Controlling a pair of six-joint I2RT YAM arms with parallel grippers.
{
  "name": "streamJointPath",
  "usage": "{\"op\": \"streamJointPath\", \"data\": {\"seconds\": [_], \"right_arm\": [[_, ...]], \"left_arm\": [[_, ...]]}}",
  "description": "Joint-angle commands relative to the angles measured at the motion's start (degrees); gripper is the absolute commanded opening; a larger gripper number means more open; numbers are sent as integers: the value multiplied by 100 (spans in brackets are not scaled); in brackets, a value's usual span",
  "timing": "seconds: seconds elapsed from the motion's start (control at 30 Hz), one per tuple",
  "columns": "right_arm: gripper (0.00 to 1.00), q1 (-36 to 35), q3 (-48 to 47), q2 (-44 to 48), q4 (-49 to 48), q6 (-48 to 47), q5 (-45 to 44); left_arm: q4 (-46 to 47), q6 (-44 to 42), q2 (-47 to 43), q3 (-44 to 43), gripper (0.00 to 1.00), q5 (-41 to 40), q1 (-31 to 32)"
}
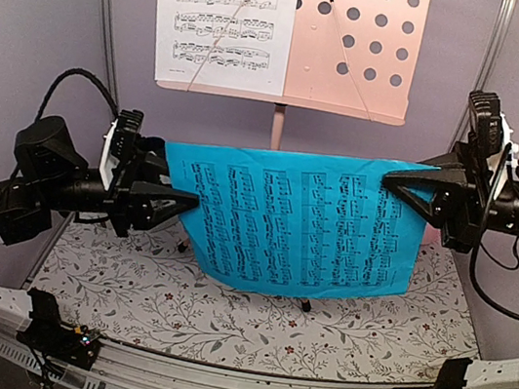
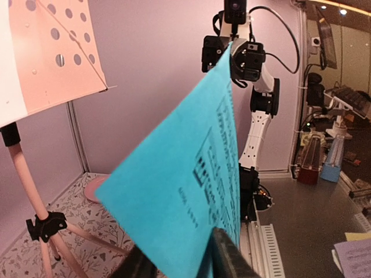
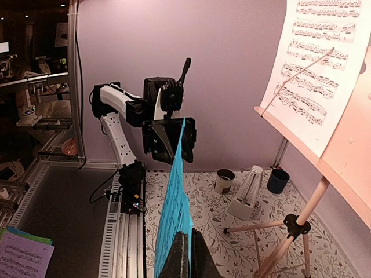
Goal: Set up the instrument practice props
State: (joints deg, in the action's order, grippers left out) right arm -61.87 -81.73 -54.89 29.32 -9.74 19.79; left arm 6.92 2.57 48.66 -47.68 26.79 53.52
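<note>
The right gripper [image 1: 392, 180], fingers clamped on one edge, and the left gripper, fingers still closing around the opposite edge, had the bright blue sheet of printed music [image 1: 304, 226] spread in the air between them. Beyond the fingers stood the pink tripod music stand with a perforated desk [image 1: 362, 43], bearing the white sheet of printed music [image 1: 223, 16]; the small white pyramid-shaped metronome [image 3: 246, 192] stood on the table [image 1: 172, 309] by its legs.
</note>
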Motion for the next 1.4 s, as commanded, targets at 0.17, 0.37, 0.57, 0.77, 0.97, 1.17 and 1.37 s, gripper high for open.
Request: {"op": "streamJointPath", "data": {"seconds": [0.17, 0.37, 0.57, 0.77, 0.97, 1.17, 1.37], "right_arm": [[50, -23, 1144, 511, -701, 468, -1145], [99, -26, 438, 253, 778, 491, -2502], [99, -27, -44, -37, 1379, 226, -2425], [99, -27, -263, -895, 1511, 48, -1724], [99, -88, -405, -1436, 1081, -31, -1195], [81, -341, -521, -1957, 1161, -285, -1255], [59, -411, -470, -2097, 1233, -403, -1232]], "left_arm": [[-276, -42, 62, -387, 0, 34, -49], [-2610, -665, 589, -1473, 0, -610, -52], [-4113, -1142, 1177, -2249, 0, -669, -27], [-4660, -1371, 1810, -2962, 0, -573, 171], [-4966, -1520, 2409, -3439, 0, -662, 482], [-5089, -1625, 2716, -3781, 0, -635, 635], [-5000, -1668, 2725, -3844, 0, -551, 649]]}}
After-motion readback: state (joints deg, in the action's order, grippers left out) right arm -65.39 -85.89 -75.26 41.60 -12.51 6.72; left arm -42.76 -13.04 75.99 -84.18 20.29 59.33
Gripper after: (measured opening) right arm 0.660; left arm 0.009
